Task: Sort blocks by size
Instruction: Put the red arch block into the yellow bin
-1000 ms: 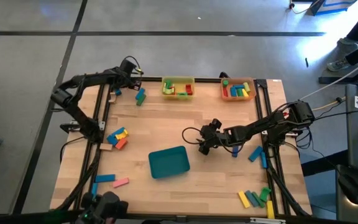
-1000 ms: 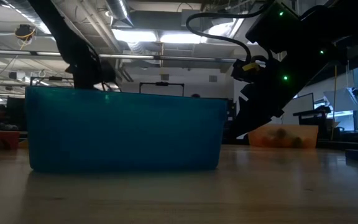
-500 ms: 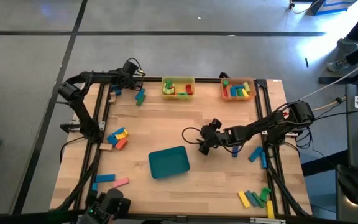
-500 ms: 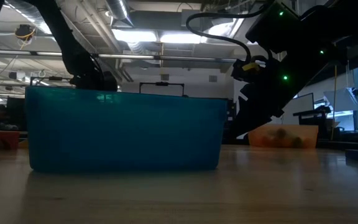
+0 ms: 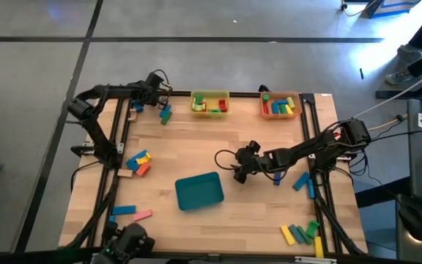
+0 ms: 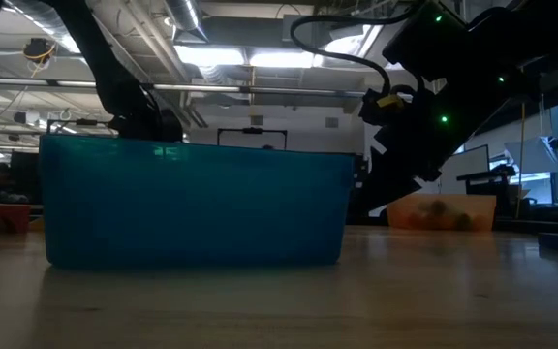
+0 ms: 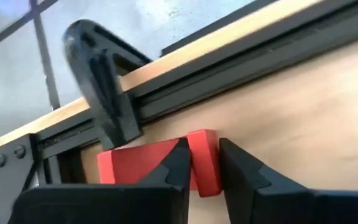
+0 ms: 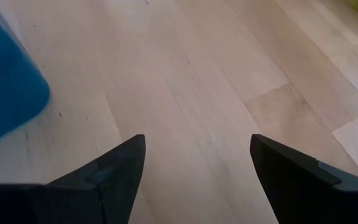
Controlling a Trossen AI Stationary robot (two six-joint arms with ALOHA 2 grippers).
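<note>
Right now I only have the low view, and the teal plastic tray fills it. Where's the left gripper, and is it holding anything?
Observer: The left gripper is at the table's far left corner by the black frame rail, fingers tight against both sides of a red rectangular block.
Operator: And the right one?
Observer: The right gripper is open and empty over the bare wooden tabletop, beside the teal plastic tray, on its right in the high view.
Operator: Anything in the tray?
Observer: From above it looks empty.
</note>
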